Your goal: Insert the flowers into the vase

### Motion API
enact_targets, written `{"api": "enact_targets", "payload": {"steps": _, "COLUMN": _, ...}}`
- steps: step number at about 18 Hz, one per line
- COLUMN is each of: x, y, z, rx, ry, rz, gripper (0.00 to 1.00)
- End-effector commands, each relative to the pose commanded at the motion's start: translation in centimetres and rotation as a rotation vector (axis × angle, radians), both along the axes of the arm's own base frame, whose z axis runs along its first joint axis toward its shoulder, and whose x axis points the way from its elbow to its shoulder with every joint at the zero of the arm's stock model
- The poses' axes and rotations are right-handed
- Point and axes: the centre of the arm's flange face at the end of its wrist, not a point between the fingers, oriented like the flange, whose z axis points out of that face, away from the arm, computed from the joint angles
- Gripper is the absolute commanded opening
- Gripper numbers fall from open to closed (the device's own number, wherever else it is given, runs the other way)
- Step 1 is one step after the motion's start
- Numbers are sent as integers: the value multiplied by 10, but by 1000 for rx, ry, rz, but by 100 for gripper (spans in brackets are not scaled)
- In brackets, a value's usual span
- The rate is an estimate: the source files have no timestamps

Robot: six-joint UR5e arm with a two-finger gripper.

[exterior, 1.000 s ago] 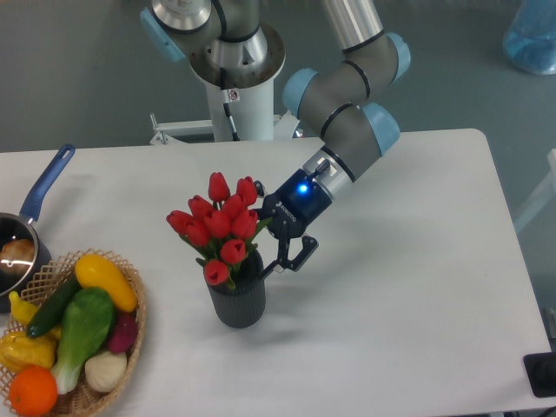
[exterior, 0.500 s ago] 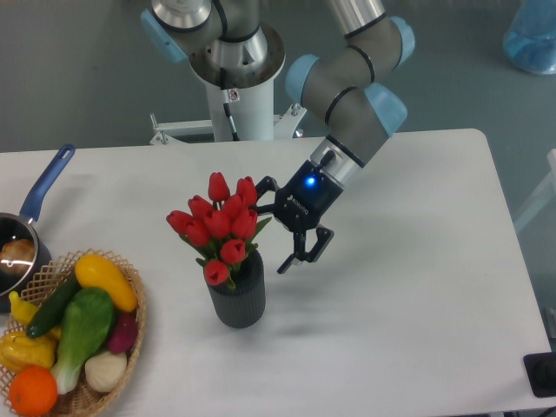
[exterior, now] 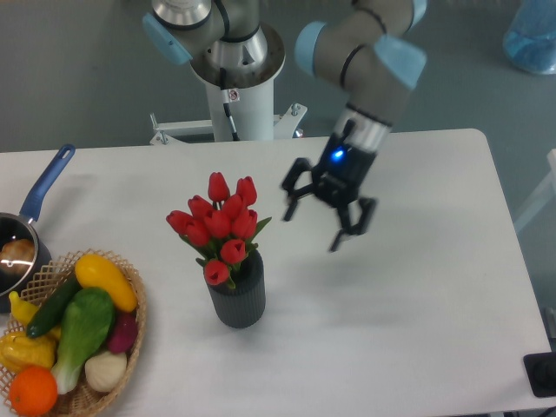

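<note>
At the middle of the white table (exterior: 417, 295) in your fixed camera's view, you can see the vase (exterior: 236, 300), a dark ribbed cylinder standing upright, with the flowers (exterior: 219, 226) set into its mouth. The red tulip heads rise in a tight bunch above the rim, leaning a little to the left, and a few green leaves show between the heads and the vase. Look to the right of the bouquet and you find the gripper (exterior: 317, 226) hanging above the table, well apart from both flowers and vase. Its two dark fingers are spread wide with nothing between them, so the hand is released and holds nothing; the fingers point down and toward the camera, and they are slightly blurred. A blue light glows on the gripper body, just below the grey wrist of the arm (exterior: 373, 61), which reaches down from the upper middle of the picture beside the white pedestal (exterior: 243, 100). At your lower left sits a wicker basket (exterior: 130, 339) filled with colourful fruit and vegetables, among them a yellow piece, a green one and an orange. Just behind it, at the left edge, a metal saucepan (exterior: 17, 248) with a blue handle rests on the table.
</note>
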Motion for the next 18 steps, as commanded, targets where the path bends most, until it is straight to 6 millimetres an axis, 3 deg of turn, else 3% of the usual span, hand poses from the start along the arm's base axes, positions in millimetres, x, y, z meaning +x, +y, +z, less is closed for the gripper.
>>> {"api": "enact_targets", "payload": {"steps": 4, "x": -41, "y": -55, "z": 13, "rx": -100, "ry": 78, "rz": 113, "gripper": 100}}
{"api": "enact_targets", "payload": {"steps": 7, "x": -65, "y": -93, "z": 28, "rx": -229, "ry": 212, "rz": 83, "gripper": 100}}
{"api": "enact_targets", "payload": {"steps": 14, "x": -78, "y": -208, "z": 84, "rx": -436, "ry": 293, "rz": 63, "gripper": 100}}
{"api": "enact_targets", "payload": {"steps": 18, "x": -78, "y": -237, "z": 93, "rx": -479, "ry": 308, "rz": 45, "gripper": 100}}
